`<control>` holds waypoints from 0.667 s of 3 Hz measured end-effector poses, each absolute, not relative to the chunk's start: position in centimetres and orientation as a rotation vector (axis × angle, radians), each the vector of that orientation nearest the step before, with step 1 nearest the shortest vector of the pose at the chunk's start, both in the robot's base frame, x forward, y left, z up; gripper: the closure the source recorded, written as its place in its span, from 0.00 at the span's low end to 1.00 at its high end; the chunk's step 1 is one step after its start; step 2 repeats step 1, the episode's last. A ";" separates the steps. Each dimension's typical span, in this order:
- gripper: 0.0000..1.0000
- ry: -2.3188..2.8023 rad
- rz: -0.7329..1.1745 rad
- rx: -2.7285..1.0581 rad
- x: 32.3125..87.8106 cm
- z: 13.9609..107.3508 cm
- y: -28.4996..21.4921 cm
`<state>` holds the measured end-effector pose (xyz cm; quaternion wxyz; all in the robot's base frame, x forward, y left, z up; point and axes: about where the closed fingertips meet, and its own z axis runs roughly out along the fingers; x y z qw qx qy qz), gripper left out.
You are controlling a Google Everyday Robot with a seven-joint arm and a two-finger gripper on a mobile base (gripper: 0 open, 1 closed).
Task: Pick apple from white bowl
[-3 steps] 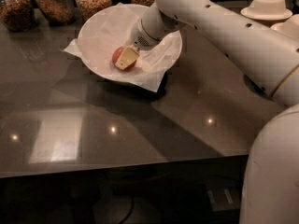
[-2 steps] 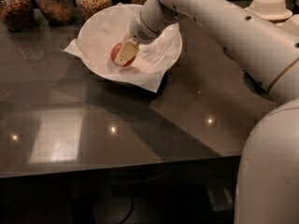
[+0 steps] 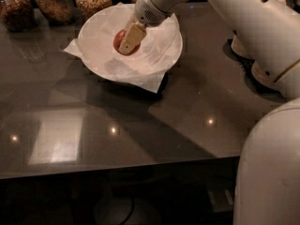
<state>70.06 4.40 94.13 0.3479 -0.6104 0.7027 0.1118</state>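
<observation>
The white bowl (image 3: 93, 36), lined with crinkled white paper whose corners stick out, stands at the back left of the dark table. The small red apple (image 3: 119, 40) is over the middle of the bowl. My gripper (image 3: 123, 46) reaches down into the bowl from the upper right and is shut on the apple. One beige finger (image 3: 131, 36) lies across the apple's front; the other is hidden behind it. The apple casts a shadow on the paper below it, so it hangs a little above the bowl's floor.
Several glass jars of snacks (image 3: 55, 2) stand along the back edge behind the bowl. Stacked beige paper bowls (image 3: 262, 74) sit at the right, partly hidden by my arm. The glossy dark table (image 3: 140, 135) stretches to the front edge.
The gripper has risen with the apple in it. The apple has moved up from the bowl's floor towards the bowl's middle height.
</observation>
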 end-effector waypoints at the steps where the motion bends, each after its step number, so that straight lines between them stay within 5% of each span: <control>1: 1.00 1.746 0.311 -1.597 68.5 98.2 3.4; 2: 1.00 1.746 0.311 -1.597 68.5 98.2 3.4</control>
